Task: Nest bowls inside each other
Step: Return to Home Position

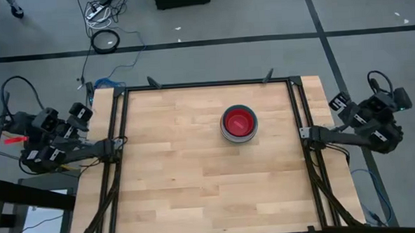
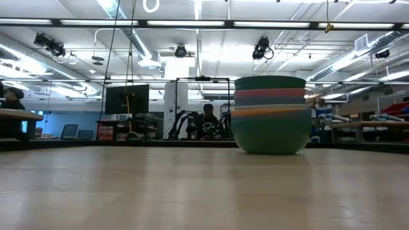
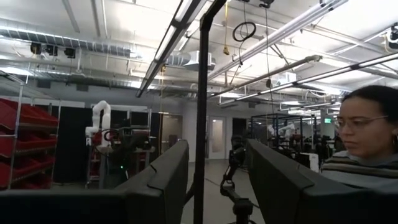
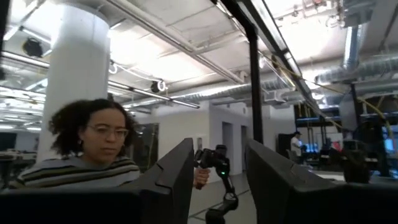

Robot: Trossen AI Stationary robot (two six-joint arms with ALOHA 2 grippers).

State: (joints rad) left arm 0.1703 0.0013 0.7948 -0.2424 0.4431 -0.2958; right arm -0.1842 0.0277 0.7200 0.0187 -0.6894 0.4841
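The pale wooden table (image 1: 182,174) carries the nested stack of round plastic bowls (image 1: 239,123), red innermost, upright and right of centre. It is nearer the right arm. Both arms sit folded off the table's sides. The left gripper (image 3: 217,152) and right gripper (image 4: 219,152) face the room, fingers apart and empty.

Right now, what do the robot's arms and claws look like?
Both are dark and jointed, beside the table. The left arm has black cable loops and a red tag; the right arm a black cable loop. The left gripper and right gripper each have two flat dark fingers.
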